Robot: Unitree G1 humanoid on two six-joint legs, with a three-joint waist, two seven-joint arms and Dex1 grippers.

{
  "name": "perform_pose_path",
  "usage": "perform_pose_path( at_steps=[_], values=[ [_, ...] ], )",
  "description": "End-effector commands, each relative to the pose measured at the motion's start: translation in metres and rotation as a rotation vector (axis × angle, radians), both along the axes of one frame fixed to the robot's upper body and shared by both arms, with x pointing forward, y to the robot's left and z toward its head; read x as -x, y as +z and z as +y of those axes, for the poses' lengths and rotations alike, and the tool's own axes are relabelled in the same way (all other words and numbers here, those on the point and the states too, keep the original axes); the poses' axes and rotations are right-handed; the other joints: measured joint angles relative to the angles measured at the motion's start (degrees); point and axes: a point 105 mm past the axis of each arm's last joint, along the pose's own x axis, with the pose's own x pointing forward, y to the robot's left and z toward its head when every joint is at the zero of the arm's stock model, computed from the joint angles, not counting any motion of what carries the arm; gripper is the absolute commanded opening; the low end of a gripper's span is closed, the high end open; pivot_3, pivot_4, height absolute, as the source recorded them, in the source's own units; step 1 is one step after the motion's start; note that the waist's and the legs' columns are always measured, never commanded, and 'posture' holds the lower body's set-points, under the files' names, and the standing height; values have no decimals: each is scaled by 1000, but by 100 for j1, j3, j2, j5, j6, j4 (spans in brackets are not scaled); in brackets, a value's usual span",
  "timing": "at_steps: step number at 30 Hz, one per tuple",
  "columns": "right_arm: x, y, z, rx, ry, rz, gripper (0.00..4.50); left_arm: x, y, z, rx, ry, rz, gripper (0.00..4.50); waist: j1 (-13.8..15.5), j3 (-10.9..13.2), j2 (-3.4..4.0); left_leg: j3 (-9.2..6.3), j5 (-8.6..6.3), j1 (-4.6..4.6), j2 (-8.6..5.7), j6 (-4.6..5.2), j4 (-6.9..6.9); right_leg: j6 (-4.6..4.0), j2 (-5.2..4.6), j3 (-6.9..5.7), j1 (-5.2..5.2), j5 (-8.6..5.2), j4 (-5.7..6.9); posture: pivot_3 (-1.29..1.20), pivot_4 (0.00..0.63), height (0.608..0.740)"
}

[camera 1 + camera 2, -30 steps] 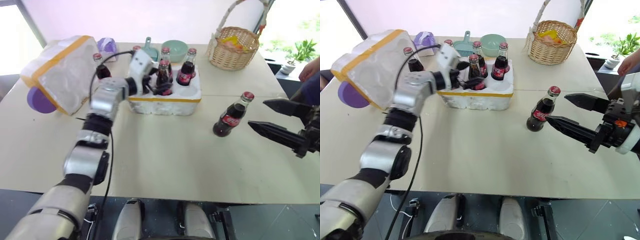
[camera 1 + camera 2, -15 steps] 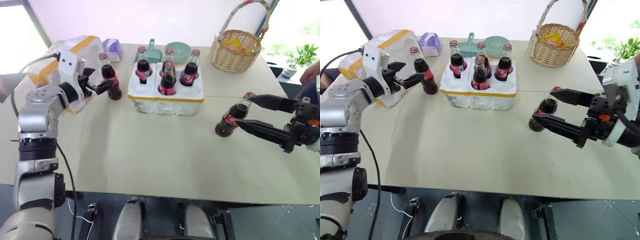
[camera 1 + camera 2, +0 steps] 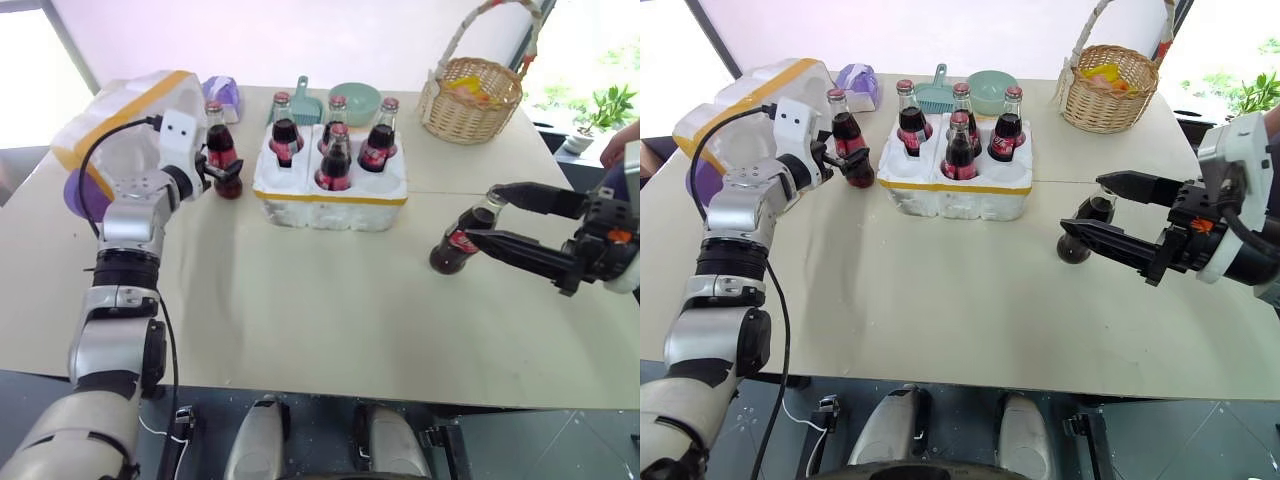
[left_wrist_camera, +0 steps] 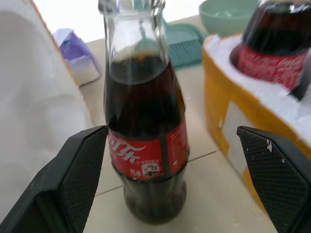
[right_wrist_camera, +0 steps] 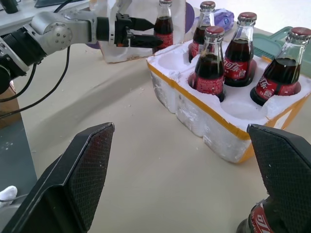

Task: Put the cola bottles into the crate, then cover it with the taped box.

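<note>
The left gripper (image 4: 170,170) stands spread around a cola bottle (image 4: 146,145) beside the crate (image 3: 330,205). The right gripper (image 3: 485,215) is spread near another bottle (image 3: 462,243). Four bottles sit in the crate.

The crate (image 5: 214,124) holds four cola bottles (image 5: 209,65) upright in its holes, with empty holes on the near side. Beyond it, the left gripper (image 5: 146,31), jaws apart, straddles another bottle (image 5: 164,25) standing before the taped box (image 5: 114,41). By one of the right gripper's wide-open fingers (image 5: 80,167), a bottle's label (image 5: 257,223) shows at the edge.
</note>
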Motion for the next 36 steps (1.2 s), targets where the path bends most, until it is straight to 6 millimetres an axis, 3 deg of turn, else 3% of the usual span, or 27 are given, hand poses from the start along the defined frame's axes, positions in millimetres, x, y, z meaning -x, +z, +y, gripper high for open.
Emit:
perform_pose_path(
  at_steps=[1,7,13,21,24,26,32,36],
  values=[
    [2,8,-4,-18,-20,-47,4500,-1,28,6,-2,22,-95,4442,1,0,0,0,0,0,0,0,-1,0,0,0,0,0,0,0,150,740],
    [2,7,-5,-31,-33,-49,4500,-5,21,7,-6,30,-80,4442,4,0,0,0,0,-1,0,0,0,0,-1,-1,1,0,0,0,150,740],
    [0,9,-6,-35,-34,-52,4500,-17,4,-16,-21,-14,-36,4442,20,0,-1,0,0,-1,-2,0,0,1,-1,-1,3,1,-1,0,150,740],
    [-1,10,-4,-41,-35,-56,4500,-25,-2,-22,-22,1,-17,4442,-1,1,-2,0,0,-1,-2,0,0,2,-1,-1,0,1,-2,0,150,740],
    [-1,10,-6,-48,-52,-58,4500,-24,-2,-14,-1,20,-14,3617,-2,1,-2,0,0,-1,-1,0,-1,2,-1,-1,-1,1,-2,0,150,740],
    [-1,10,-8,-52,-60,-58,4500,-24,-3,-8,4,36,-15,2796,1,1,-2,0,0,-2,-1,0,-1,2,-1,-1,-1,1,-2,0,150,740],
    [-3,9,-10,-62,-78,-59,4500,-23,-2,4,6,71,-15,2792,-29,1,-2,1,0,-1,0,0,-1,2,-1,-1,-2,2,-1,0,150,740],
    [-3,8,-11,-60,-80,-53,4500,-22,10,10,29,66,-41,2792,-70,1,-2,1,0,-2,0,0,-2,2,-1,-1,-3,2,-1,0,150,740]
  ],
)
